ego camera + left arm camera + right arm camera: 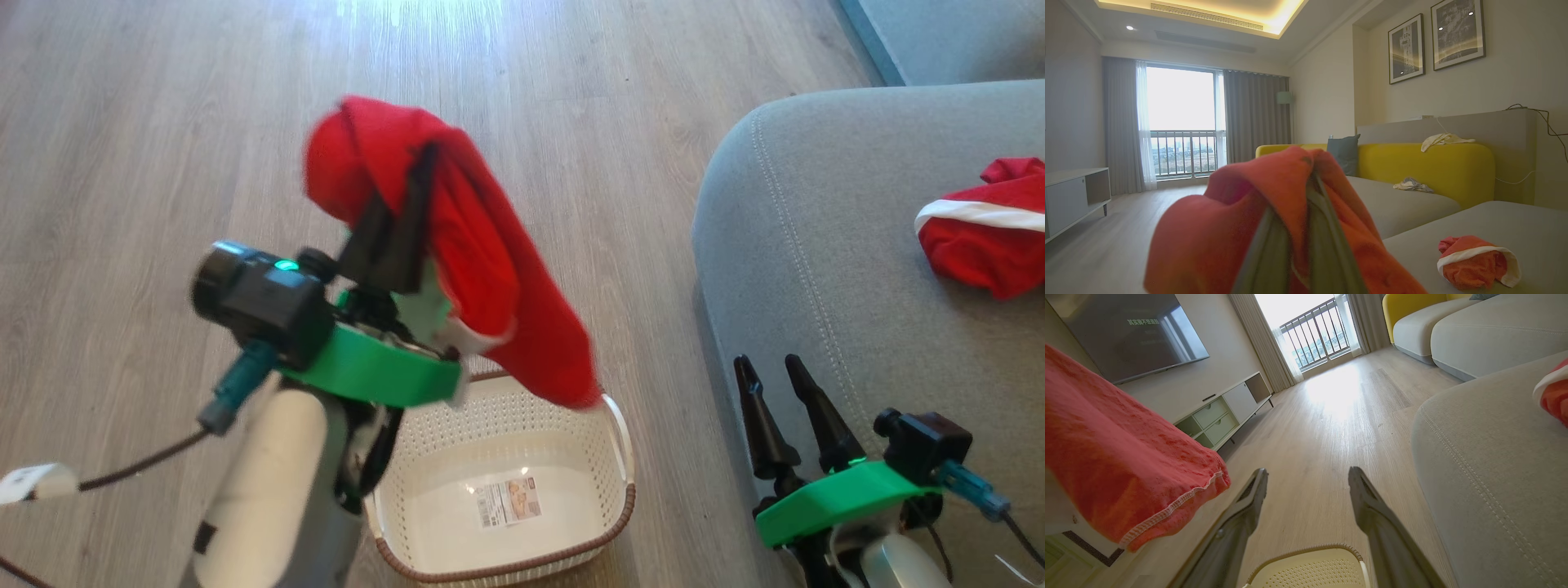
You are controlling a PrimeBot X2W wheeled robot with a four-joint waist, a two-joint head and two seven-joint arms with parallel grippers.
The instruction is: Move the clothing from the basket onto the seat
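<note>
On the basket (522,412) floor, illegible label (508,501)

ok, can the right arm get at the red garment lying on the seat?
Probably yes: the right gripper is open and empty at the edge of the seat, with nothing lying between it and the garment.

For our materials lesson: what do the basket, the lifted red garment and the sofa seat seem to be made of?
Basket: probably moulded plastic, cream and smooth, with punched-looking holes; its brown rim seems to imitate weaving.
Lifted red garment: soft, fuzzy cloth, perhaps fleece or terry; it drapes and has a stitched hem.
Sofa seat: matte grey woven upholstery with a stitched seam.
</note>
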